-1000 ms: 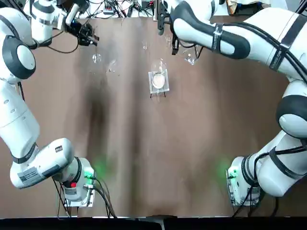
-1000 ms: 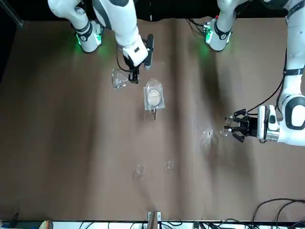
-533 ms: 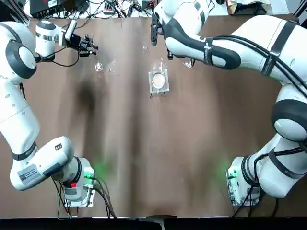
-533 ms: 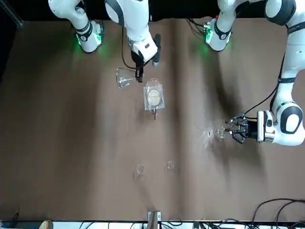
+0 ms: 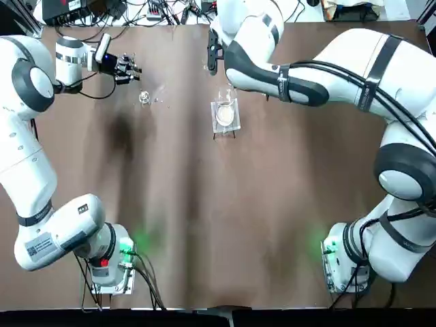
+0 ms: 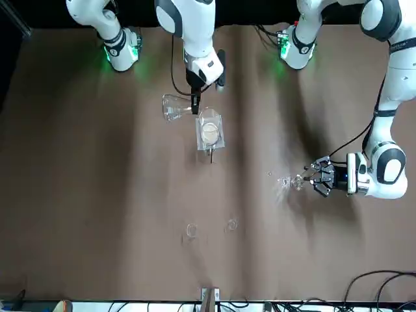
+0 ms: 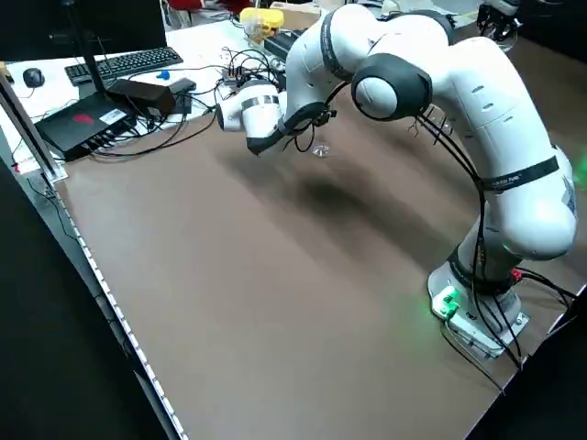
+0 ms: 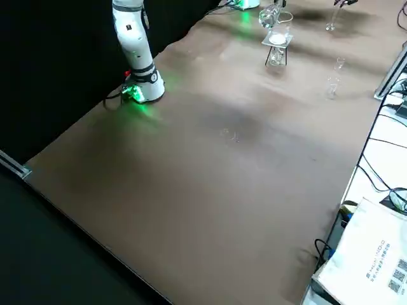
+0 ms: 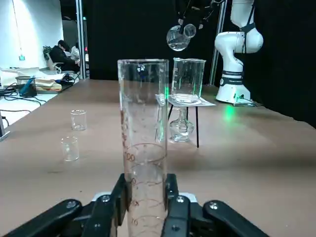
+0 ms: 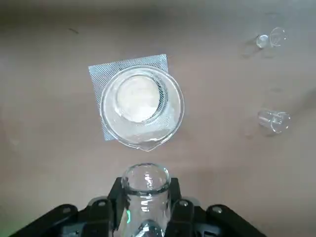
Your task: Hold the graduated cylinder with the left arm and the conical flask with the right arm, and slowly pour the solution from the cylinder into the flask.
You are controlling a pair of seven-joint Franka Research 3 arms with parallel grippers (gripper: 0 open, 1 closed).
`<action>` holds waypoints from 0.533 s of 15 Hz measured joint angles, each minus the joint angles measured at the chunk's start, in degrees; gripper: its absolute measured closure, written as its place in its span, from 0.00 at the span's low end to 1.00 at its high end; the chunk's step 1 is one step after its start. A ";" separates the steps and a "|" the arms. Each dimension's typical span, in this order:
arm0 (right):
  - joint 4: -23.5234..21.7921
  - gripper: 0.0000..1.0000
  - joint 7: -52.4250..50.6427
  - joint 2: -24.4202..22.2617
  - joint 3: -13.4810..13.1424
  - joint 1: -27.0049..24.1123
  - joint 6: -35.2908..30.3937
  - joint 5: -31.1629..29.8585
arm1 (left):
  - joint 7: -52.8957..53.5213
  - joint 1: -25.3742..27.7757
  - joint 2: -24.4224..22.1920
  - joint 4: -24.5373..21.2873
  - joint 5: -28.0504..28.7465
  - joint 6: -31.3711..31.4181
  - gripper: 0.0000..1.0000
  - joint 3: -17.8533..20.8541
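Tall clear glass graduated cylinder (image 9: pixel 143 143): fragile, slippery; left gripper (image 9: pixel 143 210) clamped low, upright | small clear conical flask (image 10: pixel 145 187): right gripper (image 10: pixel 145 207) clamped at neck, beside beaker stand (image 10: pixel 128 66).

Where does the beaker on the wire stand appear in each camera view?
Top: beaker just above centre.
Front: beaker upper middle.
Left side: not visible.
Right side: beaker at the top, right of centre.
Left wrist: beaker upper middle, on its stand.
Right wrist: beaker centre, seen from above.
Landmark: the flask close beside it in the front and both wrist views.
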 joint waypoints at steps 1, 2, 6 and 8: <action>0.26 0.61 0.01 0.30 0.00 0.35 -0.14 -0.86 | 0.24 0.01 0.14 0.00 0.00 0.00 0.66 0.05; 0.64 0.61 0.06 0.58 0.00 0.70 -0.57 -1.56 | 0.36 0.04 0.34 0.00 0.00 0.00 0.66 0.10; 4.57 0.61 0.17 3.12 -0.01 1.63 -3.60 -3.65 | 0.82 0.13 1.62 0.02 -0.15 -0.11 0.66 0.28; 5.46 0.61 0.18 4.03 -0.01 2.00 -3.77 -4.33 | 0.83 0.17 1.64 0.03 -0.17 -0.13 0.64 0.28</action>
